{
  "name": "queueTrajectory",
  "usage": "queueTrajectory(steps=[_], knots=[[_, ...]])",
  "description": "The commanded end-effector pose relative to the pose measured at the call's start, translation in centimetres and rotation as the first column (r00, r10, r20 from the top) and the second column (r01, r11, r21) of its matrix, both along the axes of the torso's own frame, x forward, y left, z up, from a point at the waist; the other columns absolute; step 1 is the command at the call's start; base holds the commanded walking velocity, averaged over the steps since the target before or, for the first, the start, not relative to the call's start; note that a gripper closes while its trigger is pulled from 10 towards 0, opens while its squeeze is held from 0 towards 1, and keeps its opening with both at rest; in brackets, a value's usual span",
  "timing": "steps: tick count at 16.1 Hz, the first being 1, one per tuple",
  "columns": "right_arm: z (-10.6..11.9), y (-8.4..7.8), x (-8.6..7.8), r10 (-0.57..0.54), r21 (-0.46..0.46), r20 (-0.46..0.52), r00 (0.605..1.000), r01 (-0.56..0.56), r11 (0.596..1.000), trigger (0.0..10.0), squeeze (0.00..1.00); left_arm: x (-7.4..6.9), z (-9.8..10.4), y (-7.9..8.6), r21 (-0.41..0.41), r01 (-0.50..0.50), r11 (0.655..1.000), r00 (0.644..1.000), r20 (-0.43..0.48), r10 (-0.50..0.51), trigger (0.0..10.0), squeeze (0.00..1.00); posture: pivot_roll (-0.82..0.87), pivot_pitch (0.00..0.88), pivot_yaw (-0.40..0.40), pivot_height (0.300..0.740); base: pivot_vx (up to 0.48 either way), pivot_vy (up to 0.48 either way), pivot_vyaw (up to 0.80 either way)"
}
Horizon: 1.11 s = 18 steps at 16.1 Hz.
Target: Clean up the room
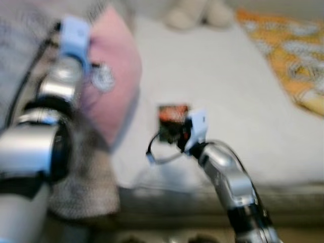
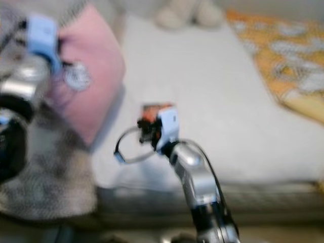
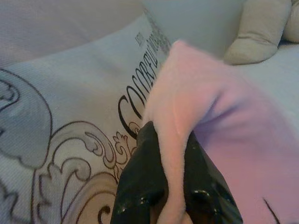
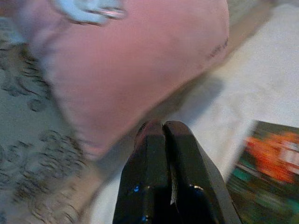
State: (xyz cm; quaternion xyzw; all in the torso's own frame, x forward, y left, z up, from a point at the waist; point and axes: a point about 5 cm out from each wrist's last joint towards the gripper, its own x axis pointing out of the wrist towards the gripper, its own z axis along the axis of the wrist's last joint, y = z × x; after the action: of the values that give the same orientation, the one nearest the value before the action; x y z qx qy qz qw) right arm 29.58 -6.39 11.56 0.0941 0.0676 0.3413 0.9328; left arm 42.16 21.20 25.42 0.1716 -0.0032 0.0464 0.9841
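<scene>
Two claws, left claw (image 3: 173, 186) pinching pink pillow (image 1: 114, 66), right claw (image 4: 163, 135) closed

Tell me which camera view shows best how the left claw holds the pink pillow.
The left wrist view: the left claw is shut on an edge of the pink pillow, its fingers on both sides. The blurred eye views show the pillow held up in the claw. The right wrist view shows its front.

Bedroom in a home: bed with white sheet (image 1: 212, 76), pink pillow (image 1: 114, 66), patterned yellow blanket (image 1: 293, 55), soft plush toy (image 1: 195, 12).
</scene>
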Motion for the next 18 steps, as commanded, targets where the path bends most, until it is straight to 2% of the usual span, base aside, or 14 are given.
queueTrajectory(steps=[1,3,4,5,7,8,9,10,11,12,13,15,17,18], knots=[[-0.5,-0.6,-0.6,-0.003,-0.013,-0.022,1.0,0.003,1.0,10.0,0.0,0.4,1.9,-1.1,-0.039,0.005,0.999,0.999,0.055,-0.003,10.0,0.0,-0.24,0.027,0.076,0.74,0.409,0.247,0.0],[-0.6,-0.7,-1.1,0.001,-0.025,-0.032,0.999,-0.002,1.0,10.0,0.0,0.4,1.5,-1.7,-0.167,0.032,0.985,0.997,0.071,-0.021,10.0,0.0,-0.27,0.05,0.08,0.74,0.0,0.0,0.0],[-0.6,-0.8,-1.4,0.011,-0.038,-0.032,0.999,-0.012,0.999,10.0,0.0,0.4,1.0,-2.2,-0.201,0.048,0.978,0.998,0.06,-0.036,10.0,0.0,-0.31,0.076,0.083,0.74,0.0,0.0,0.0],[-0.7,-1.0,-2.2,0.032,-0.075,-0.028,0.999,-0.034,0.997,10.0,0.0,0.5,-0.2,-3.8,-0.251,0.077,0.965,0.997,0.03,-0.072,10.0,0.0,-0.35,0.097,0.09,0.74,0.0,0.0,0.0],[-0.8,-1.6,-3.1,0.006,-0.086,-0.042,0.999,-0.009,0.996,10.0,0.0,0.7,0.0,-6.9,-0.31,0.142,0.94,0.99,0.039,-0.136,10.0,0.0,-0.38,0.112,0.08,0.74,0.0,0.0,0.0],[-0.8,-1.7,-3.3,0.001,-0.085,-0.047,0.999,-0.005,0.996,10.0,0.0,0.7,0.1,-7.2,-0.334,0.144,0.932,0.99,0.046,-0.136,10.0,0.0,-0.39,0.116,0.075,0.74,0.0,0.0,0.0],[-0.9,-1.8,-3.9,0.006,-0.088,-0.063,0.998,-0.012,0.996,10.0,0.0,0.7,-0.3,-6.6,-0.477,0.093,0.874,0.996,0.039,-0.085,10.0,0.0,-0.39,0.128,0.067,0.74,0.0,0.0,0.0],[-1.2,-1.7,-4.3,0.018,-0.096,-0.077,0.997,-0.025,0.995,10.0,0.0,0.5,-1.8,-5.3,-0.626,0.008,0.78,1.0,-0.003,-0.013,10.0,0.0,-0.39,0.133,0.065,0.74,0.0,0.0,0.0],[-1.3,-1.7,-4.6,0.025,-0.1,-0.085,0.996,-0.034,0.994,10.0,0.0,0.2,-3.2,-4.4,-0.677,-0.051,0.734,0.999,-0.043,0.029,10.0,0.0,-0.38,0.136,0.059,0.74,0.0,0.0,0.0],[-1.3,-1.7,-4.7,0.027,-0.101,-0.086,0.996,-0.036,0.994,10.0,0.0,0.1,-3.6,-4.2,-0.673,-0.065,0.737,0.998,-0.055,0.037,10.0,0.0,-0.38,0.137,0.058,0.74,0.0,0.0,0.0],[-1.3,-1.6,-4.8,0.031,-0.101,-0.092,0.995,-0.04,0.994,10.0,0.0,0.1,-4.0,-4.9,-0.633,-0.037,0.774,0.999,-0.053,0.005,10.0,0.0,-0.38,0.14,0.053,0.74,0.0,0.0,0.0],[-1.3,-1.3,-4.8,0.039,-0.103,-0.097,0.995,-0.049,0.993,10.0,0.0,0.5,-1.8,-7.5,-0.571,0.099,0.815,0.995,0.035,-0.097,10.0,0.0,-0.36,0.139,0.044,0.74,0.0,0.0,0.0],[-1.1,-1.2,-4.7,0.044,-0.104,-0.098,0.994,-0.054,0.993,10.0,0.0,0.6,-0.2,-8.8,-0.625,0.17,0.762,0.985,0.101,-0.137,10.0,0.0,-0.36,0.138,0.041,0.74,0.0,0.0,0.0],[-1.1,-1.2,-4.7,0.045,-0.104,-0.1,0.994,-0.055,0.993,10.0,0.0,0.7,0.6,-9.2,-0.681,0.201,0.704,0.98,0.137,-0.146,10.0,0.0,-0.36,0.137,0.043,0.74,0.0,0.0,0.0]])
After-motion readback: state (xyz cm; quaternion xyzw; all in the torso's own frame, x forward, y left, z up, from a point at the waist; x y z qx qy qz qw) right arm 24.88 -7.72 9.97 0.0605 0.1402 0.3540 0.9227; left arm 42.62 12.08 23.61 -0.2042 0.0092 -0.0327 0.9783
